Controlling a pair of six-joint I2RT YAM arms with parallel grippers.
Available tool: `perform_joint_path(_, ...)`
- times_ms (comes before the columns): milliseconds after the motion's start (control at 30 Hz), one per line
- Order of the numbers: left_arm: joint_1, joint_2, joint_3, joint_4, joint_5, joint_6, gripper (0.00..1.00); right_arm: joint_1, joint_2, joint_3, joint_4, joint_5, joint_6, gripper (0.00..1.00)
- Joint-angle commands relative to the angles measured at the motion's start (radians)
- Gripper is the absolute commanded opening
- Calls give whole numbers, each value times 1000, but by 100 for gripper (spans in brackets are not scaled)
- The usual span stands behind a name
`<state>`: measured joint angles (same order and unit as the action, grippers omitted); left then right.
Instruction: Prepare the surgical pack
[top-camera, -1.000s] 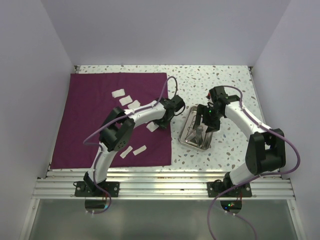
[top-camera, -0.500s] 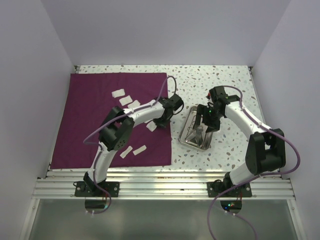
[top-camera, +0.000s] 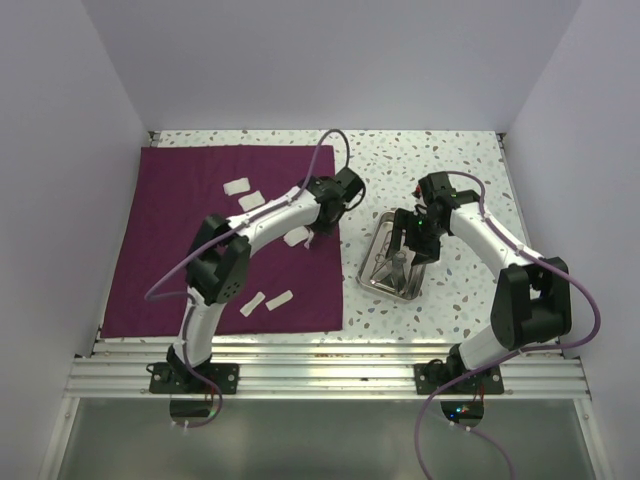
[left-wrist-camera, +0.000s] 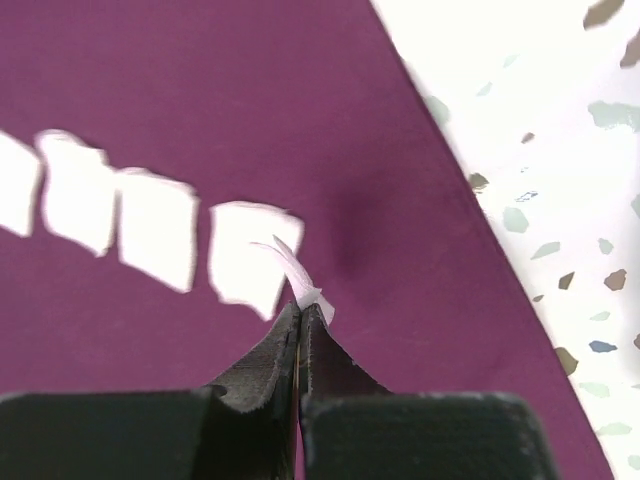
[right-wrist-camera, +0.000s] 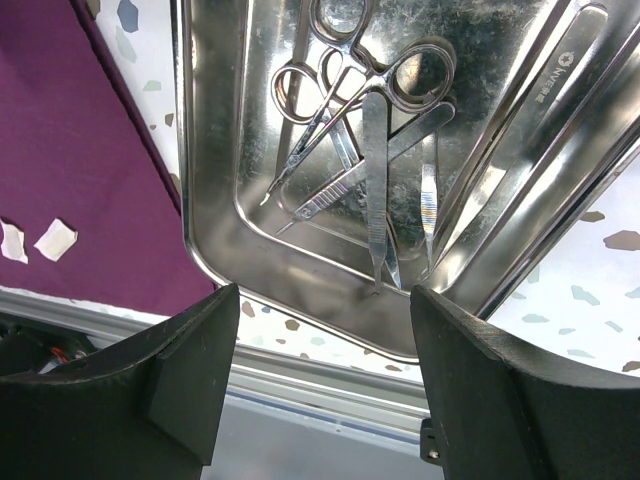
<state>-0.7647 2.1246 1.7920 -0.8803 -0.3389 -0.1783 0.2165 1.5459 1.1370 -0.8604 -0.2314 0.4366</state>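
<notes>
Near the 3 o'clock edge of the maroon cloth (top-camera: 180, 220), left gripper (left-wrist-camera: 301, 312) is pinched shut on a gauze pad (left-wrist-camera: 298, 278) (gathering step, I'd say). Next: set it down on the cloth. The tray (right-wrist-camera: 215, 150) is under the wide-open, empty right gripper (right-wrist-camera: 322, 292).

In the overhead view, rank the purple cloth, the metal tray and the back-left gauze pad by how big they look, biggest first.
1. Cloth, by far the largest.
2. Tray, much smaller than the cloth.
3. Gauze pad, tiny beside both.
</notes>
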Motion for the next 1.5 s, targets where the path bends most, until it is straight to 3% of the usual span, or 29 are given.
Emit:
perform_joint_path(0,25,-106,26,-20,-109,23,0,-3,-3,18,1,-31,-6,73)
perform_joint_path(267,51,-61,41,-2,-285,108,0,-2,11,30,-11,-32,-7,73)
perform_joint_path(700,54,76,20,29,-249,109,0,-2,23,33,-28,-31,-15,73)
perform_joint_path(1467,-8,129,-13,21,-221,111,0,-3,52,30,-3,-51,-13,73)
